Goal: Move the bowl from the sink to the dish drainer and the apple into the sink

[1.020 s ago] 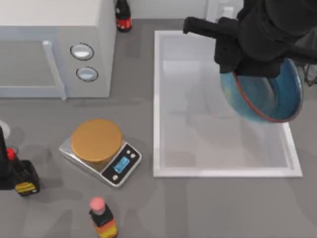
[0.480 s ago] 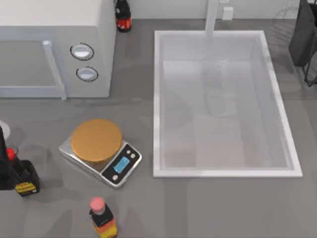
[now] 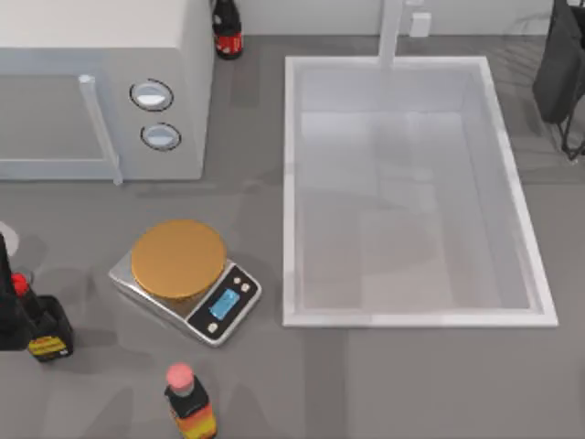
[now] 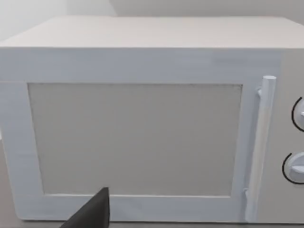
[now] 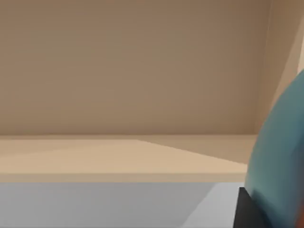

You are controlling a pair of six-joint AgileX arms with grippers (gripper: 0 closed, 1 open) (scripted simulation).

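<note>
From above I use the sink (image 3: 416,315) as my landmark: its white basin lies open on the grey table (image 3: 384,384), with the faucet post (image 3: 391,32) standing at its far rim. Just off the sink's far right corner, a dark part of the dish drainer stands at the frame edge over its thin wires. In the right wrist view the bowl (image 5: 284,161) shows as a blue curved wall close against the camera, with a dark piece of the right gripper at its lower edge; I cannot tell how the fingers are set. To the sink's left sit the kitchen scale (image 3: 187,274) and the white microwave (image 3: 101,91), and a pink-capped bottle (image 3: 187,402) stands nearer me. My left arm (image 3: 9,302) is parked far to the sink's left at the table edge; its wrist camera faces the microwave door (image 4: 135,137), and one dark fingertip (image 4: 92,213) does not tell me its state.
</note>
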